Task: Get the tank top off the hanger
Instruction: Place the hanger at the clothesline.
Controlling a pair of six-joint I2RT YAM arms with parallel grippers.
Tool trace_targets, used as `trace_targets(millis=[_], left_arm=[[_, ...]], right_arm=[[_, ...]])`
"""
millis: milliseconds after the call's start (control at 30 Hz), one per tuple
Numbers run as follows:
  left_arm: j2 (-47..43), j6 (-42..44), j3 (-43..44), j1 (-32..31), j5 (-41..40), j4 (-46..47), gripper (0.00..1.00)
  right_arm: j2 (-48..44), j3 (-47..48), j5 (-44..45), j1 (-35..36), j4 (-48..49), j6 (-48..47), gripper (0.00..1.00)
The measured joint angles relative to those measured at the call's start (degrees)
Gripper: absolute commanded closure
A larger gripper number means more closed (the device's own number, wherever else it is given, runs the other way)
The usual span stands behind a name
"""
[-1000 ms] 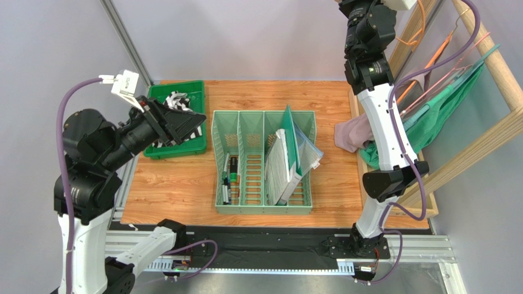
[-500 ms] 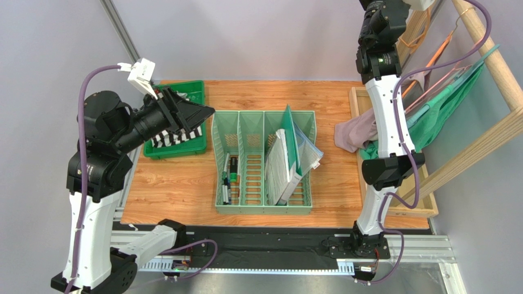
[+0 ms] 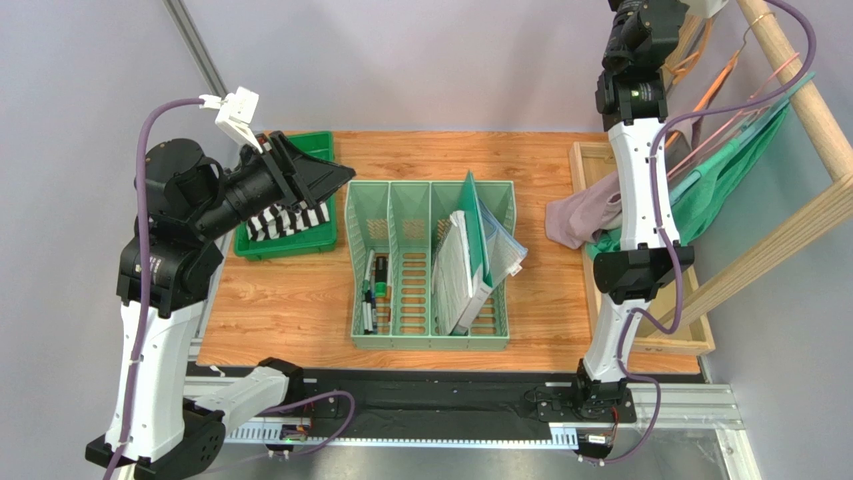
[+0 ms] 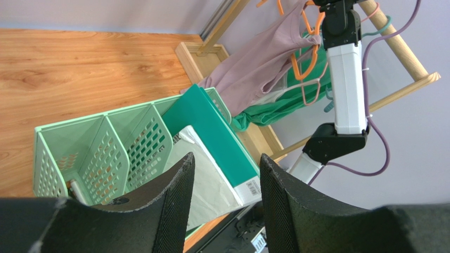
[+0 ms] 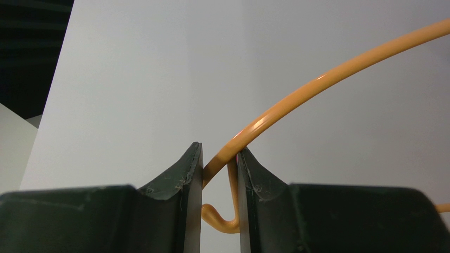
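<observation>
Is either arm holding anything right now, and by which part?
Yes: the right pincer is shut on the orange hanger, pinching its thin wire where it curves. The left pincer is open and holds nothing.

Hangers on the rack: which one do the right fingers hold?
The orange hanger, its wire pinched between the fingers of the right gripper; it is empty. The pink hanger hangs ungripped beside it.

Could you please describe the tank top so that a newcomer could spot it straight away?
Look to the green tray at the table's left edge. The tank top lies in it; it is black-and-white striped, while the garments on the rack are mauve and green.
</observation>
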Motion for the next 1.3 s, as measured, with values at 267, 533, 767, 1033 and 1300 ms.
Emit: trace_targets(millis=[267, 533, 767, 1033, 1300], left_arm=[[-0.46, -0.85, -0.22, 0.00, 0.15, 0.46, 0.46], [-1.84, -1.38, -0.66, 0.00, 0.17, 0.46, 0.46], [-1.88, -2.10, -1.03, 0.00, 0.37, 0.48, 0.46], [-2.60, -2.84, -3.58, 0.00, 0.98, 1.03, 0.47], [-3.89, -4.61, -7.37, 0.00, 2.40, 3.26, 0.47]], right_arm=[[4.07, 2.58, -1.60, -1.46, -0.96, 4.28, 1.00], [5.18, 2.58, -3.34, -2.34, -2.84, 4.81, 0.83], [5.11, 2.58, -5.97, -2.49, -4.83, 6.05, 0.42], [-0.87, -2.03, -8.74, -2.19, -16.11, 6.62, 0.29], [-14.36, -9.01, -13.22, -0.55, -26.67, 6.05, 0.08]])
